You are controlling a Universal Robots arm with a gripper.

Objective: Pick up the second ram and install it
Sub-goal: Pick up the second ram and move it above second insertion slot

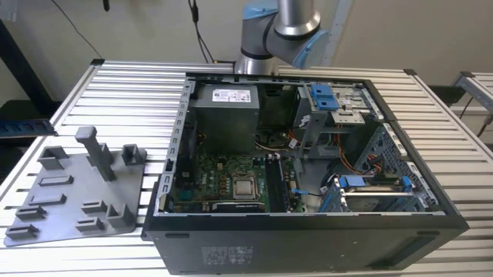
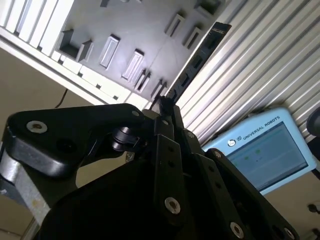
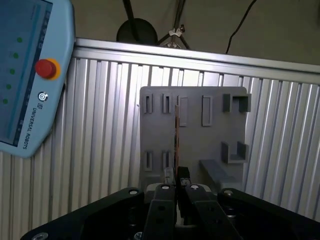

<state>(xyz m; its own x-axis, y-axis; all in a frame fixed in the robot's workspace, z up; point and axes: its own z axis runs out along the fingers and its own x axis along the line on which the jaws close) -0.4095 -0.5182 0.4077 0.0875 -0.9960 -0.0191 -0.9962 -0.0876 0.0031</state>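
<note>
The claw (image 3: 176, 175) is seen in both wrist views (image 2: 164, 105) closed on the memory stick (image 3: 176, 135); the stick is pinched at one end between the two black fingers (image 3: 164, 202) and reaches straight out from them. In the first wrist view the stick is shown edge-on as a thin dark line; in the second wrist view its flat face (image 2: 197, 57) with a row of dark chips can be made out. The stick is seen against the grey tray (image 3: 200, 140), which lies on the slatted metal counter (image 3: 100, 125); whether the stick's far end touches the tray cannot be told. A pale blue control tablet (image 3: 25, 75) with a red button is seen beside the tray.

In the exterior view the tray (image 1: 69, 196) is seen on the counter (image 1: 131, 98) toward that view's left, with its upright posts standing; just beside it, toward that view's right, an open black computer case (image 1: 308, 231) lies on its side. Inside the case a green circuit board (image 1: 212, 173) with a square silver chip (image 1: 245, 187) is exposed. The arm (image 1: 281, 29) rises behind the case.
</note>
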